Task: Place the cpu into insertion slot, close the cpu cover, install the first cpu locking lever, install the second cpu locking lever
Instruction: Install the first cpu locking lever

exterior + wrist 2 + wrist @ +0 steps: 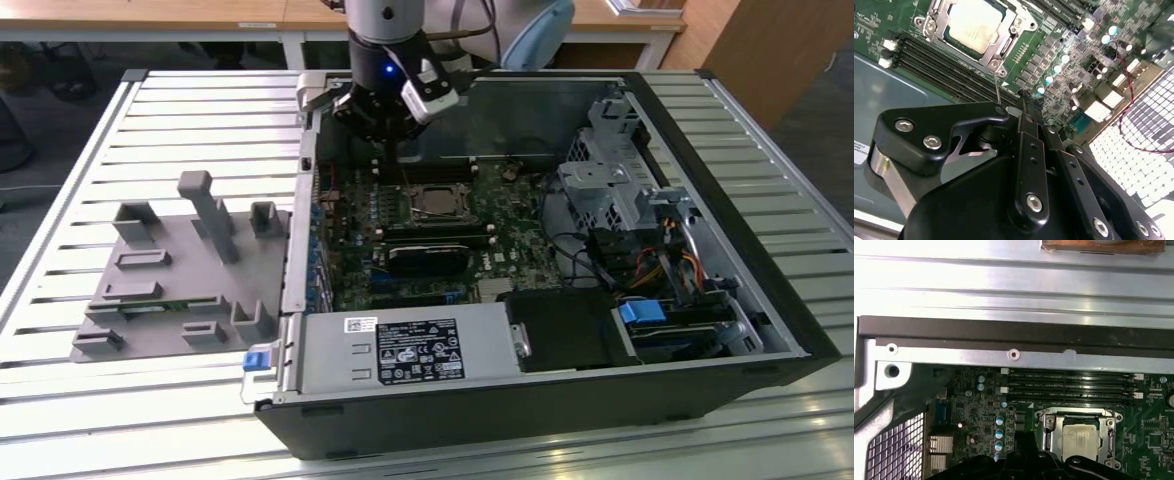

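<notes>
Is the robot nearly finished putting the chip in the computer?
The cpu sits in the insertion slot and the cpu cover lies shut over it, so those look done. The hand hovers close to a thin locking lever that stands up, unlatched. Fastening the levers looks left to do.

The room straight above the insertion slot (415, 205) is open to me. At one corner of the slot a thin locking lever (997, 86) stands up, just beside my gripper (1023, 99). Low memory slots (434, 170) lie between the slot and the case wall (534, 110); memory sticks (430, 240) rise on its opposite side, and the drive cage (607, 185) walls it off towards the exterior view's right.
</notes>
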